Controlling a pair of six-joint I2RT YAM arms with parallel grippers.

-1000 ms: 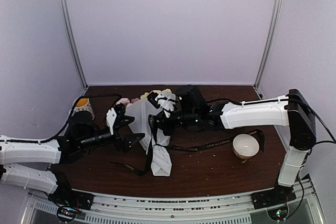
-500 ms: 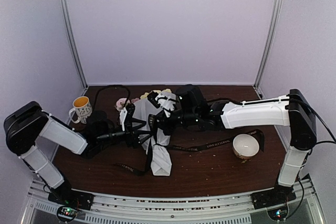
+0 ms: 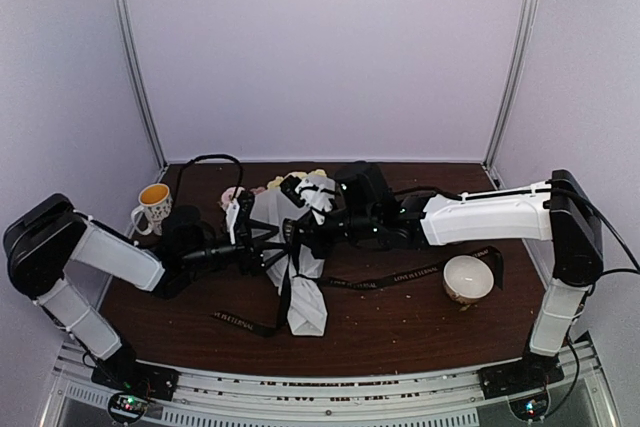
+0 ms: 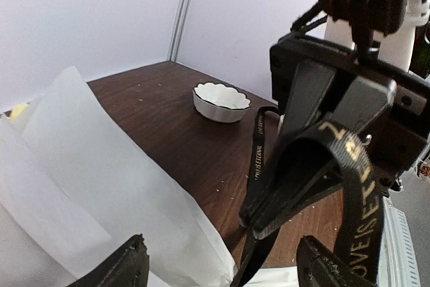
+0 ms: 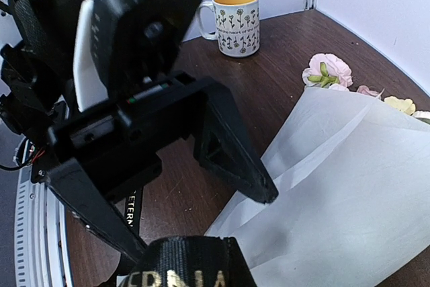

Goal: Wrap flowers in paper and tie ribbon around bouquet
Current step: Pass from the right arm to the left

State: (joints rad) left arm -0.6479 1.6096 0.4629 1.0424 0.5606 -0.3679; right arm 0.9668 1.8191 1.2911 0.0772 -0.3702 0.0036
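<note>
Brown table (image 3: 400,332) bears bouquet (image 3: 306,309), ribbon (image 3: 402,277), mug (image 3: 155,205) and bowl (image 3: 468,278) (scalloped).

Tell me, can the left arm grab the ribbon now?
Probably yes: the left gripper is open with the ribbon hanging between its jaws, held up by the right gripper; nothing blocks it.

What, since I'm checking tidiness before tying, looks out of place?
The ribbon sprawls loose over the table: one tail runs past the bowl, the other trails near-left of the bouquet. No knot shows.
</note>
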